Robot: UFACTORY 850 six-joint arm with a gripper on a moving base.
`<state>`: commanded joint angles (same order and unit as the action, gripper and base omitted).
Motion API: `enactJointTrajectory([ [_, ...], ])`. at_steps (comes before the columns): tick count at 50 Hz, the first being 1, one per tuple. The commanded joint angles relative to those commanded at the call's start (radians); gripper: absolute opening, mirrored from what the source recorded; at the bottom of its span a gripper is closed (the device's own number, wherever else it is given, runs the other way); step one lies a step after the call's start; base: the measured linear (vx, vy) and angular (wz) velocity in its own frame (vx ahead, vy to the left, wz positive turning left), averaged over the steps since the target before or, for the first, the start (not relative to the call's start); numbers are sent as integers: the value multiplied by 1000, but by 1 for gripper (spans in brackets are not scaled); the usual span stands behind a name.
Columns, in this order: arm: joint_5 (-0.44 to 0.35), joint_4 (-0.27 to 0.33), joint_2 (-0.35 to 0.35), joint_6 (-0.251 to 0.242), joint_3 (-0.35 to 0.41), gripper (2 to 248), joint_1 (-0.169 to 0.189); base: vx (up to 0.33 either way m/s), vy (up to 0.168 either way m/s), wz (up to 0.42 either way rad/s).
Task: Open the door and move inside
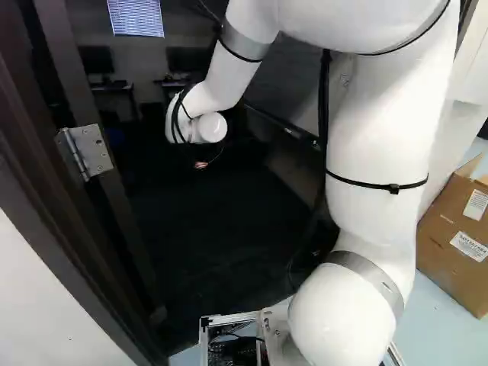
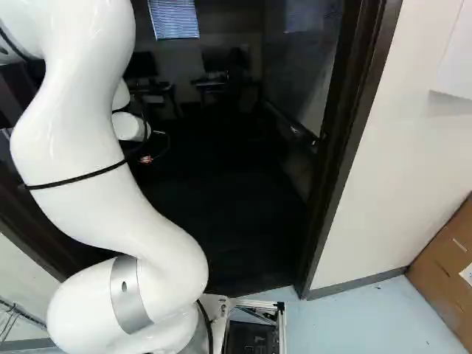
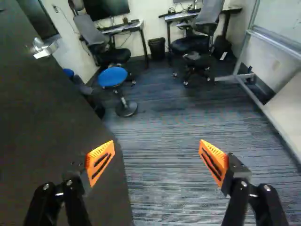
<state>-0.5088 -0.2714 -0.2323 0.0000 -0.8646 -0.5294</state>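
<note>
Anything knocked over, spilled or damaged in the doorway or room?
Nothing stands out: the door is open, its hinge looks intact, the blue stool stands upright, and no spill shows on the carpet.

Our arm [image 1: 377, 145] is glossy white, with smooth, rounded sections. In the left base view, a grey band [image 1: 374, 276] rings us at four o'clock, a black cable tie [image 1: 374, 184] at three, and thin black cables [image 1: 177, 114] loop our white, round-capped wrist [image 1: 210, 127] at eleven. In the right base view, our grey ring at seven o'clock bears a small dark hole [image 2: 124, 286] (our one beauty spot). At six o'clock in the left base view, our silvery frame [image 1: 229, 319] surrounds dark parts [image 1: 236, 349]. Our black fingers [image 3: 240, 202] carry silvery screws [image 3: 243, 183] and slotted, wedge-like orange pads [image 3: 95, 154].
</note>
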Motion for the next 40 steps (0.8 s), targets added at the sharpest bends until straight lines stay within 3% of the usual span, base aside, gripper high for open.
enactJointTrajectory([
  [40, 0, 0, 60, 0, 68, 247, 110, 0, 0, 0],
])
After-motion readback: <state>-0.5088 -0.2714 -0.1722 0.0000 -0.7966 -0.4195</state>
